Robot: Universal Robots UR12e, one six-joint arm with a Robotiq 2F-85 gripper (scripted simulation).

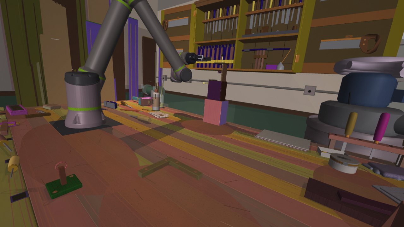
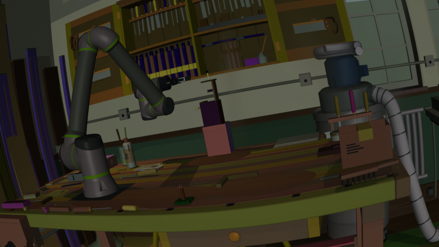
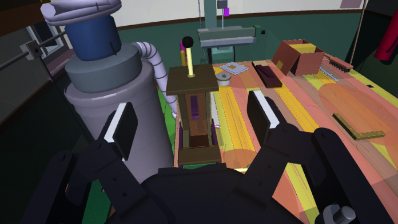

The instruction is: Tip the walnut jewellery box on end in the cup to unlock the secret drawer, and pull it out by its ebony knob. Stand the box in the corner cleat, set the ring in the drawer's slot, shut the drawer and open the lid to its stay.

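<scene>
At the far edge of the bench a pink cup point(image 1: 215, 112) point(image 2: 218, 139) holds the dark jewellery box point(image 1: 217, 90) point(image 2: 211, 113) standing on end. The drawer point(image 1: 224, 72) point(image 3: 195, 114) sticks up out of the box top, with a purple slot in its floor. A black knob point(image 3: 187, 42) on a yellow stem tops the drawer front point(image 3: 192, 79). My gripper point(image 1: 207, 58) point(image 2: 183, 80) point(image 3: 191, 117) hangs open and empty at knob height, a short way left of the drawer as the side camera sees it. The ring point(image 1: 60, 165) sits on a peg on a green stand point(image 1: 63, 185) at the near left. An L-shaped corner cleat point(image 1: 170, 168) point(image 3: 357, 128) lies mid-bench.
A big grey dust extractor point(image 1: 364, 98) point(image 3: 108, 85) stands at the right end of the bench. A cardboard box point(image 2: 363, 144) point(image 3: 298, 57), a tape tin point(image 1: 343, 163) and a dark tray point(image 1: 347, 197) lie near it. Bottles and hand tools point(image 1: 155, 101) crowd the arm's base.
</scene>
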